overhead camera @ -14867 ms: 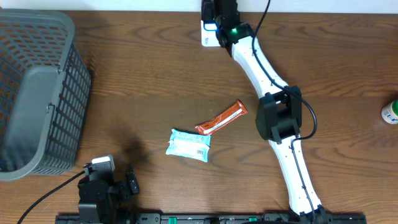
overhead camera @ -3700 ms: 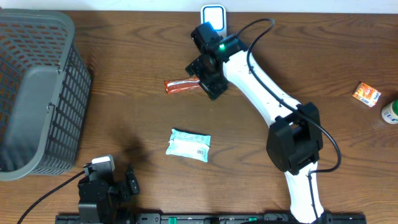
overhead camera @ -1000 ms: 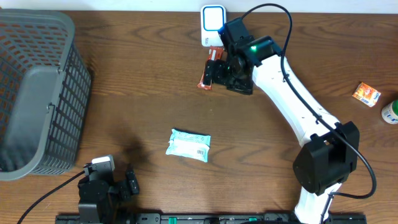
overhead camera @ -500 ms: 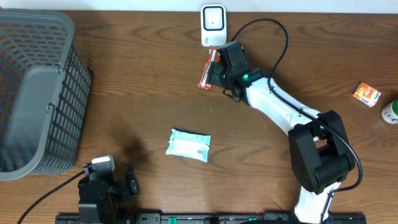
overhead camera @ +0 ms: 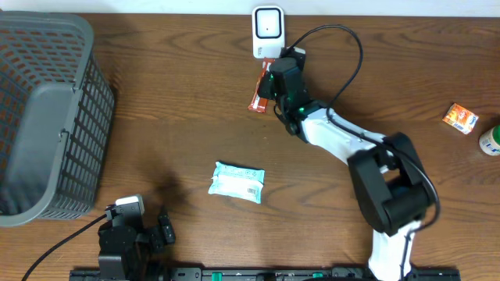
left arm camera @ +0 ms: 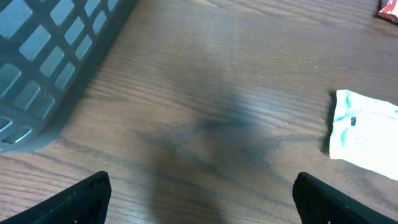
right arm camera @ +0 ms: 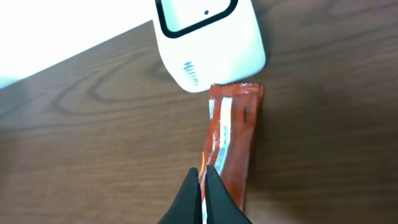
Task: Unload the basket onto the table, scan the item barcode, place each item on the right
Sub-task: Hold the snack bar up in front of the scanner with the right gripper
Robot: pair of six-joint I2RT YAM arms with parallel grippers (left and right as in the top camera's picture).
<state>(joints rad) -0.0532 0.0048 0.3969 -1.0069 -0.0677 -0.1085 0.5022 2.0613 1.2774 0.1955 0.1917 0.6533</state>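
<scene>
An orange-red snack bar (overhead camera: 260,90) lies on the wooden table, its far end just under the white barcode scanner (overhead camera: 267,31). In the right wrist view the bar (right arm camera: 235,137) runs from the scanner (right arm camera: 208,40) down to my right gripper (right arm camera: 203,177). That gripper is shut, its black fingertips above the bar's left edge. From overhead the right gripper (overhead camera: 275,80) sits over the bar's right side. My left gripper (left arm camera: 200,202) is open over bare wood at the near left, holding nothing.
A white and teal packet (overhead camera: 237,181) lies mid-table, at the right edge of the left wrist view (left arm camera: 364,132). A grey mesh basket (overhead camera: 47,117) fills the left side. A small orange box (overhead camera: 461,119) and a bottle (overhead camera: 491,140) sit at the far right.
My right gripper has gone from open to shut above the bar's edge, and the right arm has dropped low over the table. The bar has moved from mid-table to beside the scanner. The left arm has not moved.
</scene>
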